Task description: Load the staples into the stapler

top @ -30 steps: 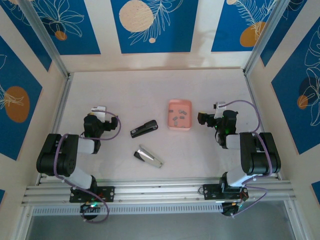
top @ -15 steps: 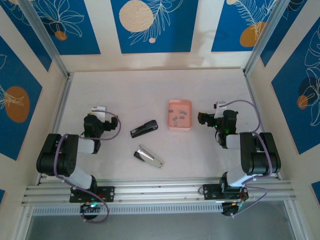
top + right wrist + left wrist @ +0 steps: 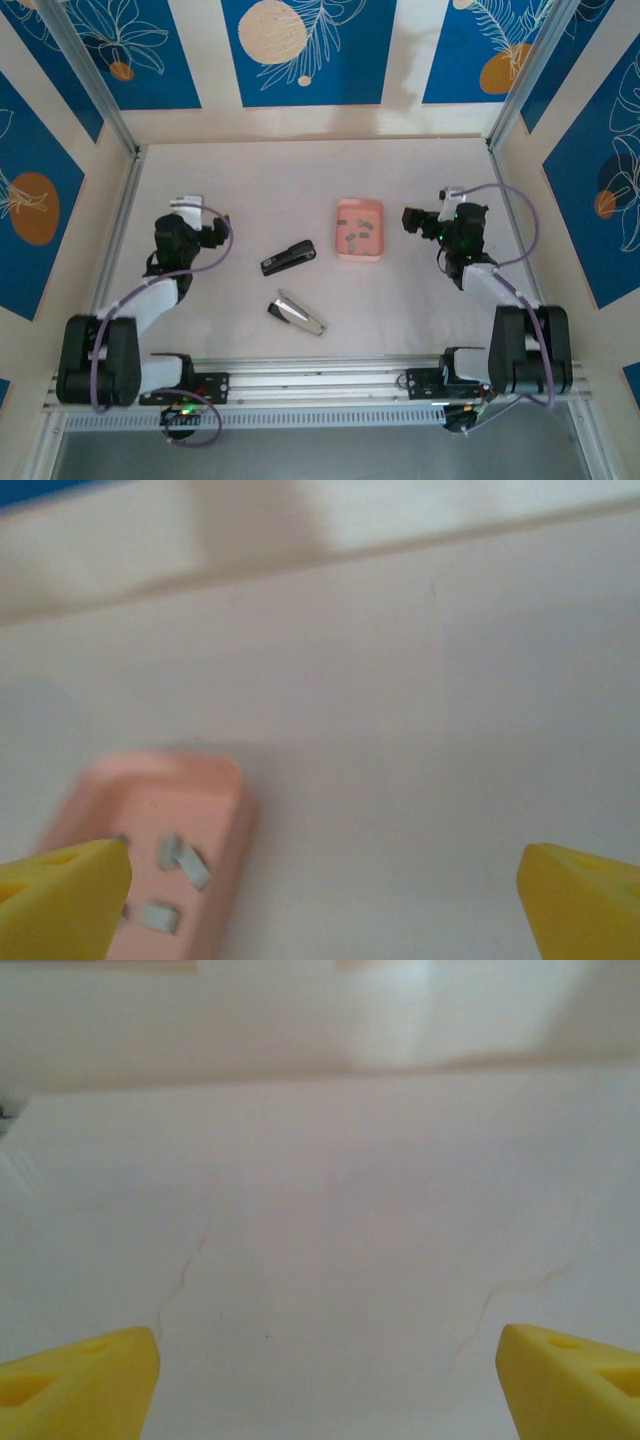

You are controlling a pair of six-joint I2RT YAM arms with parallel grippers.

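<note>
A black stapler [image 3: 288, 257] lies on the table left of centre. A silver and black stapler part [image 3: 297, 312] lies just in front of it. The staples [image 3: 357, 233] are small grey strips inside a pink tray [image 3: 371, 212]; the right wrist view has the staples [image 3: 186, 865] in the tray [image 3: 150, 800] at lower left. My left gripper [image 3: 200, 218] [image 3: 330, 1390] hangs open over bare table, left of the black stapler. My right gripper [image 3: 425, 215] [image 3: 320, 910] is open with nothing in it, to the right of the tray.
Patterned walls enclose the table at the back and on both sides. An aluminium rail [image 3: 320, 380] runs along the near edge by the arm bases. Bare tabletop [image 3: 300, 180] stretches behind the staplers and tray.
Both arms have lifted. The left gripper has shifted a little back, the right gripper a little back. The staplers and tray have not moved.
</note>
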